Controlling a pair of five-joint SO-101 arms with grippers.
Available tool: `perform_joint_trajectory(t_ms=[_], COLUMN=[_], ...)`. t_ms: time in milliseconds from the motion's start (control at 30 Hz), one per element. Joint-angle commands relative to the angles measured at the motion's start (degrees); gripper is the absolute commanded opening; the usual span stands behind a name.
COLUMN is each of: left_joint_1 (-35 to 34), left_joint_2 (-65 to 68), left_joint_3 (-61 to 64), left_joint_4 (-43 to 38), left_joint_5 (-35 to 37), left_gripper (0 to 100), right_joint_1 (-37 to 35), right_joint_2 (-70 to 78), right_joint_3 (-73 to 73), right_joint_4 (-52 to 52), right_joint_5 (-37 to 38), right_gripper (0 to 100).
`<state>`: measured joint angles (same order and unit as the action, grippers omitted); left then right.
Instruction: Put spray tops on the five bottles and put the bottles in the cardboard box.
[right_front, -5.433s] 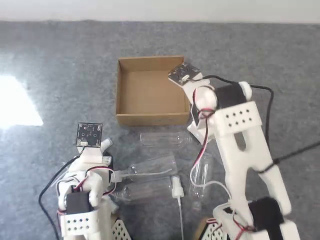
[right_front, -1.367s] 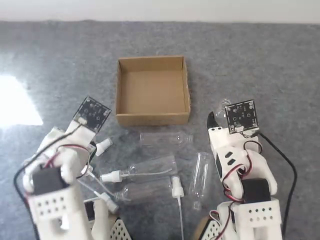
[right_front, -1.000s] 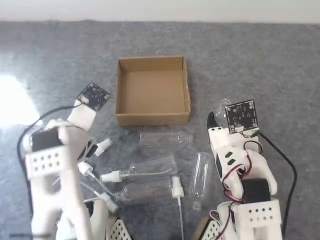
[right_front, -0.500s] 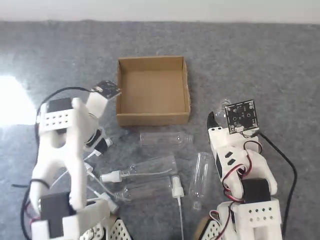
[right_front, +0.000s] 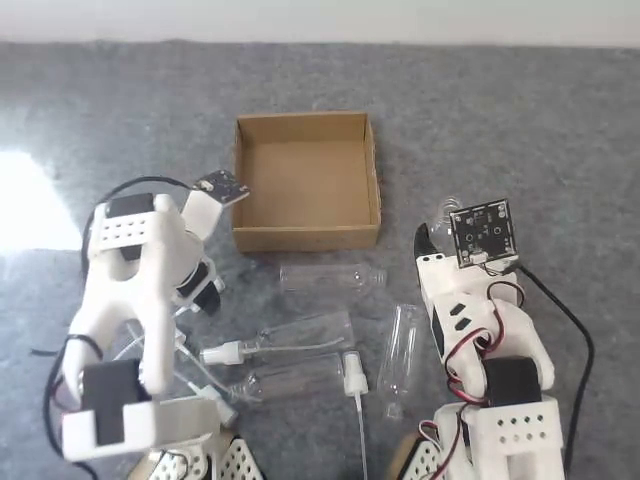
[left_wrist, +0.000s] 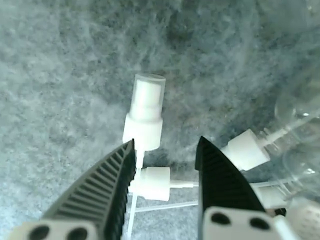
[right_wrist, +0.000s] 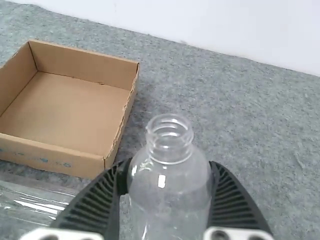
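Since the earlier frames the left arm has risen from its folded place at the near edge and has swung out over the loose spray tops. The right arm, which was first stretched over the cardboard box, has come back and has kept still in the last moments.

The left end effector now hangs with its fingers apart, pointing down at the grey tabletop. Just ahead of its tips one spray top lies on its side. A second spray top lies between the two fingers. As far as I can tell, neither is gripped yet.

The right end effector is clamped on a clear bottle. It holds the bottle upright, with the neck open and no top on it, near the right front corner of the box. The other bottles lie on the tabletop between the arms, in front of the box, and none is in the box yet.

I judge that the step in hand is picking up a spray top for the held bottle, so the task is near its beginning. The next move asks the left arm to go down, centre one top between its fingers and close on the head, not on the thin tube. After that the tube must be guided into the narrow neck, which needs careful alignment of both arms.
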<state>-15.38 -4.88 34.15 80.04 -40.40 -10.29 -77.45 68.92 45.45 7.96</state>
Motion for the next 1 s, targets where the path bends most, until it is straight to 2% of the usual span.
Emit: perform_joint_trajectory(t_ms=[0, 133, 967], left_joint_1=[0.26, 0.26, 0.53], left_joint_2=[2.46, 4.75, 5.71], left_joint_3=[-3.03, -3.03, 0.04], left_joint_4=[-1.23, -1.32, -3.69], left_joint_5=[-0.35, -0.62, -0.44], left_gripper=[17, 14, 14], right_joint_1=[1.19, 1.19, 1.19], right_joint_2=[-0.57, -0.57, -0.57], right_joint_3=[-0.79, -0.79, -0.79], right_joint_4=[-1.45, -1.45, -1.27], right_joint_5=[-0.18, -0.18, -0.18], right_gripper=[11.1, 11.1, 11.1])
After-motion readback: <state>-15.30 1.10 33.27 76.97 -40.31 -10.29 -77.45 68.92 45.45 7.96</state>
